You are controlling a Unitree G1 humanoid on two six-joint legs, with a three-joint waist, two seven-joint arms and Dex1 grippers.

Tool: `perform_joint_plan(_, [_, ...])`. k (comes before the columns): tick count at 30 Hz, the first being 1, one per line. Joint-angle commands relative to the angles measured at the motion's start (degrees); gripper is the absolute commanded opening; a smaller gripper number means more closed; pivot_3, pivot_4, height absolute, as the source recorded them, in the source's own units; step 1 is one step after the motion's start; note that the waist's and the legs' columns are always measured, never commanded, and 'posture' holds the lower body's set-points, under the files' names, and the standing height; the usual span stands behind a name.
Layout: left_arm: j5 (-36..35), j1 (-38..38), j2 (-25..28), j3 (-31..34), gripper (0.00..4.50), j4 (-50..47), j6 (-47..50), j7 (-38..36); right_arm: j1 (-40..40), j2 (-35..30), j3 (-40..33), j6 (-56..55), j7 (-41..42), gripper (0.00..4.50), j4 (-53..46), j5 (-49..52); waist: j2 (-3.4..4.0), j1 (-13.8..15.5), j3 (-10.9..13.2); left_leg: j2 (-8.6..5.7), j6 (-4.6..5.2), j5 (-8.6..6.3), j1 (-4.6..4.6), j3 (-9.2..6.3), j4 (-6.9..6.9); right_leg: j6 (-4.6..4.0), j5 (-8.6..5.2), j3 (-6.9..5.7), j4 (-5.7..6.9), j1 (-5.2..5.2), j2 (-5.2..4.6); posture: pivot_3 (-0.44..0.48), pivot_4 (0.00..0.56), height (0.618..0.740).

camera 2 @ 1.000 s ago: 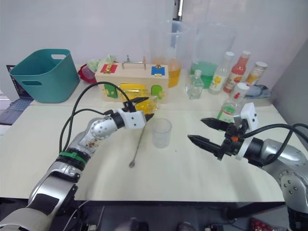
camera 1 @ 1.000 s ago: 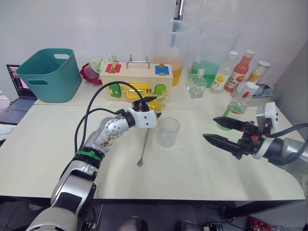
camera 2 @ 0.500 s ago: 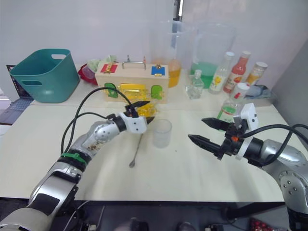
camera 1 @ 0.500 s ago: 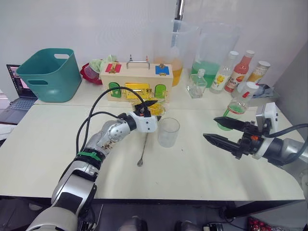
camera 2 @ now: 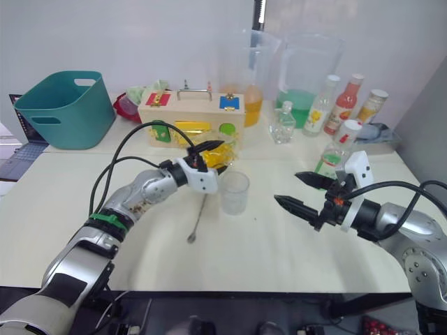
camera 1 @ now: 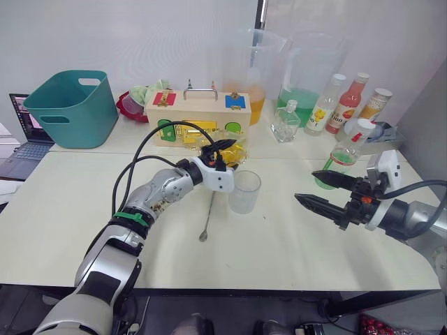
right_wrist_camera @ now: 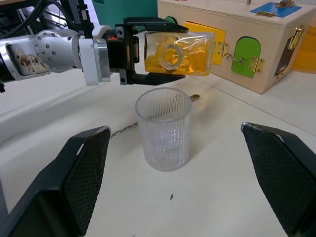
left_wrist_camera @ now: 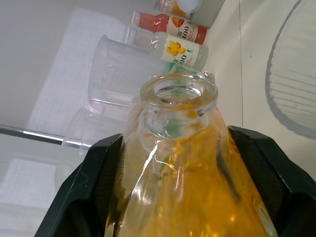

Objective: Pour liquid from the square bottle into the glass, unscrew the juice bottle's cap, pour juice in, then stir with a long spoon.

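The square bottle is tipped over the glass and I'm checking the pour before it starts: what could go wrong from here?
1. The square bottle, gripped by the left gripper, lies nearly level with its open mouth roughly above the rim of the glass, but the yellow liquid may still spill onto the table.
2. The long spoon lies beside the glass and could get splashed.
3. The gripper hangs close to the glass; lowering further might knock it.

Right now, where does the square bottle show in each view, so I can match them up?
Left eye view: square bottle in the left gripper, above the glass.
Right eye view: same place, above the glass.
Left wrist view: close up, open neck between the black fingers.
Right wrist view: tipped on its side above the glass.
Shared landmark: the glass.
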Motion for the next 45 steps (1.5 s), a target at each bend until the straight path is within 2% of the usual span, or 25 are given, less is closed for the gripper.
perform_joint_plan(1, [0.79,-3.52,0.72,0.70,2.78,-3.31,-2.29,4.66,-1.40,-0.20,-0.39,-1.35,-0.06,4.50,-0.45,-0.14,0.00,0.00,0.00,0.00,0.00,0.00,0.00,0.00,0.00,0.00,0.00,0.00,0.00,0.00,0.00,0.000,0.150,0.733])
perform_joint_plan(12, [8.44,-4.53,2.61,-2.25,2.78,-4.40,-3.23,12.18,-2.47,0.01,-0.25,-1.18,-0.26,4.50,-0.23,-0.28,0.00,0.04,0.00,0.00,0.01,-0.01,-0.01,0.00,0.01,0.00,0.00,0.00,0.02,-0.01,0.00,0.000,0.150,0.733])
perform_joint_plan(27, [14.45,-5.27,4.10,-4.79,2.78,-5.57,-2.48,17.23,-2.51,0.69,0.11,-1.33,-0.47,4.50,-0.17,-0.28,0.00,-0.01,0.00,0.00,0.01,0.00,-0.02,0.01,0.02,0.01,0.00,0.00,0.08,-0.02,0.00,0.000,0.150,0.733])
perform_joint_plan(45, [15.88,-5.47,4.87,-5.22,2.78,-6.66,-1.45,17.88,-3.74,1.23,1.64,-2.09,0.36,4.50,1.52,-1.72,0.00,-0.04,0.00,0.00,0.06,-0.03,-0.05,0.01,0.18,0.02,0.00,0.02,0.62,-0.10,-0.02,0.000,0.150,0.733])
